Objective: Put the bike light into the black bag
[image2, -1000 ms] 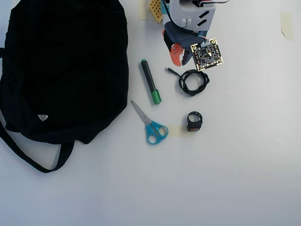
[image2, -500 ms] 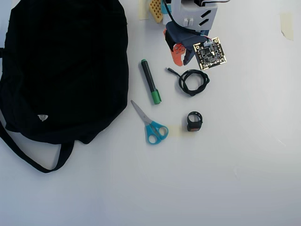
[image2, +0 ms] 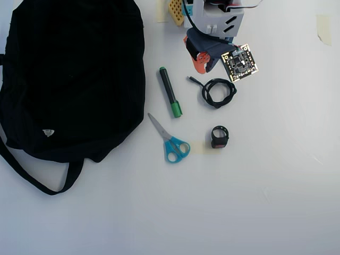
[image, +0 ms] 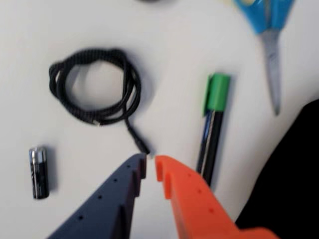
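Observation:
The bike light, a small black block with a round loop strap, lies on the white table to the right of the scissors. The black bag fills the left of the overhead view, its strap trailing below, and its edge shows at the right of the wrist view. My gripper hovers near the top centre, well above the bike light as the overhead view shows it. Its dark blue and orange fingers meet at the tips, holding nothing. The wrist view shows almost nothing of the bike light.
A coiled black cable lies between gripper and bike light. A green-capped marker and blue-handled scissors lie between the cable and the bag. A small black battery sits left of the gripper in the wrist view.
The wrist has turned slightly; the camera board on it has shifted a little to the right. Objects on the table have not moved.

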Robot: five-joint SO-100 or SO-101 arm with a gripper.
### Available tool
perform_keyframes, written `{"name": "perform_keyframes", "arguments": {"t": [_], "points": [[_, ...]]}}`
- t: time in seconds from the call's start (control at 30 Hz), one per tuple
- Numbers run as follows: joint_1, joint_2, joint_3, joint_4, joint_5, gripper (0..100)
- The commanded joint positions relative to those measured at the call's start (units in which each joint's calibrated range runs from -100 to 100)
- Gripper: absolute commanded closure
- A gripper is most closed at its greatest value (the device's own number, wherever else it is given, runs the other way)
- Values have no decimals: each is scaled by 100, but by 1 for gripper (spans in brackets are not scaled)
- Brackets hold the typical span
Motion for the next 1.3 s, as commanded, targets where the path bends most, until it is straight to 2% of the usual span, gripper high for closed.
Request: {"name": "perform_keyframes", "arguments": {"t": [0.0, 0.3, 0.53, 0.8, 1.27], "points": [[-23, -112, 99, -71, 16, 97], [-53, -103, 189, -872, -330, 98], [-135, 254, 189, -1045, -340, 97], [-480, 851, 162, -1751, -299, 97], [-495, 3241, -2615, -1734, -340, 97]]}}
